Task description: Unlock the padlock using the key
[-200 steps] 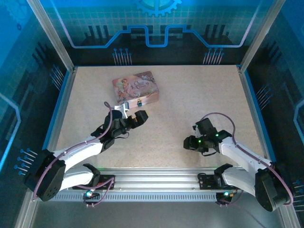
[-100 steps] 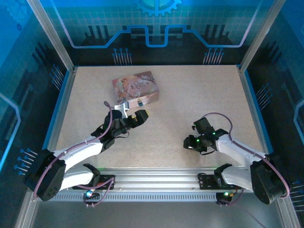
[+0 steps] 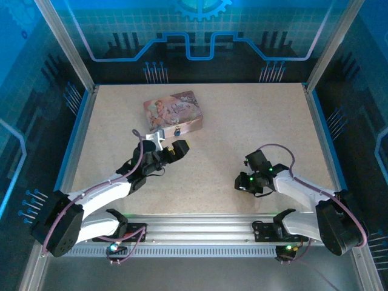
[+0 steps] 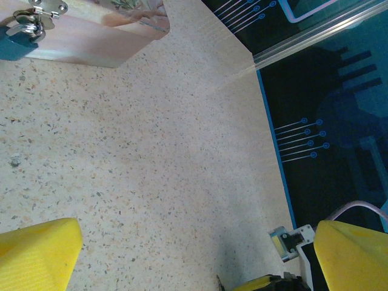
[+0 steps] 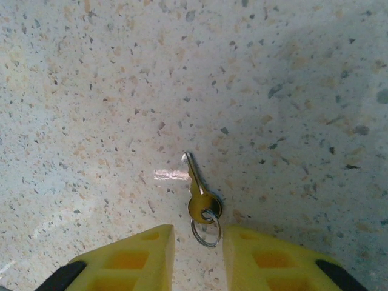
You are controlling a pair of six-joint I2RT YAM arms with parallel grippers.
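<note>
Top view, padlock (image 3: 176, 129): hangs at the front face of the pink tin (image 3: 173, 110), just left of centre on the tabletop (image 3: 254, 121).
Top view, left tool (image 3: 177, 149): hovers just short of the tin's front, pointed right, past the padlock.
Top view, right tool (image 3: 242, 182): low over the tabletop at near right, well apart from the tin.
Top view, room: blue patterned enclosure walls (image 3: 194, 36) and an aluminium frame on all sides.
Left wrist view, padlock (image 4: 12, 45): bluish body under a silvery hasp on the tin's front face, upper left.
Left wrist view, left tool (image 4: 194, 257): yellow fingers (image 4: 36, 257) spread wide, holding nothing.
Left wrist view, surface: speckled, matte, flat; it ends at a blue-edged wall.
Right wrist view, key (image 5: 197, 188): lies flat, blade pointing away, its split ring (image 5: 206, 230) nearest the tool.
Right wrist view, right tool (image 5: 198, 260): fingers (image 5: 133, 264) parted narrowly, straddling the ring; a sliver of gap shows, so nothing is gripped yet.
Handling, key: judged light, stiff, thin and slippery, and hard to lift off a flat surface. The round bow beside the ring offers the best hold, leaving the blade free.
Handling, padlock: judged small and loose on its hasp, so it is likely to swing unless steadied by its body.
</note>
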